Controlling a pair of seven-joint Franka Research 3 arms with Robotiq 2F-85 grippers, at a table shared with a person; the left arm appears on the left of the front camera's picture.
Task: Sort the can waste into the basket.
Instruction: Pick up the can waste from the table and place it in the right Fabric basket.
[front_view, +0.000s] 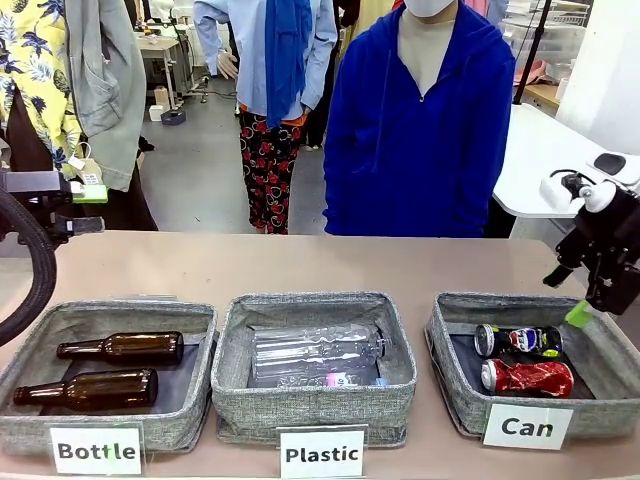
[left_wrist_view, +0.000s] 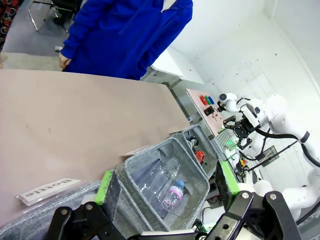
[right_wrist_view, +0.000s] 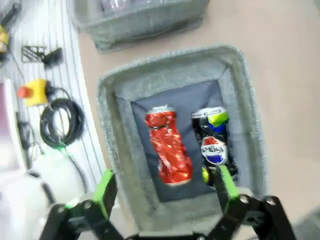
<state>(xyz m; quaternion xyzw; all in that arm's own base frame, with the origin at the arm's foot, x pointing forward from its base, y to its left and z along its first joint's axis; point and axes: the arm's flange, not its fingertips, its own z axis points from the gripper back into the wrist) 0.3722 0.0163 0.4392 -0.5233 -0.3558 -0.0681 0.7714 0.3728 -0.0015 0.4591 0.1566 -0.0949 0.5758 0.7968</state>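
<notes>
While both crushed cans, the red can (front_view: 528, 377) and the dark printed can (front_view: 518, 340), lie side by side inside the basket (front_view: 455, 390) labelled "Can", the right gripper (front_view: 578, 315) hangs above its far right rim, fingers spread and empty. Beside it stand a basket with a plastic bottle (front_view: 318, 352) and one with two brown bottles (front_view: 120, 348). The left gripper (left_wrist_view: 165, 185) is also spread, holding nothing.

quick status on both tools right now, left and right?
Left tool: open, holding nothing, raised near the Bottle bin.
Right tool: open, empty, over the Can basket.
</notes>
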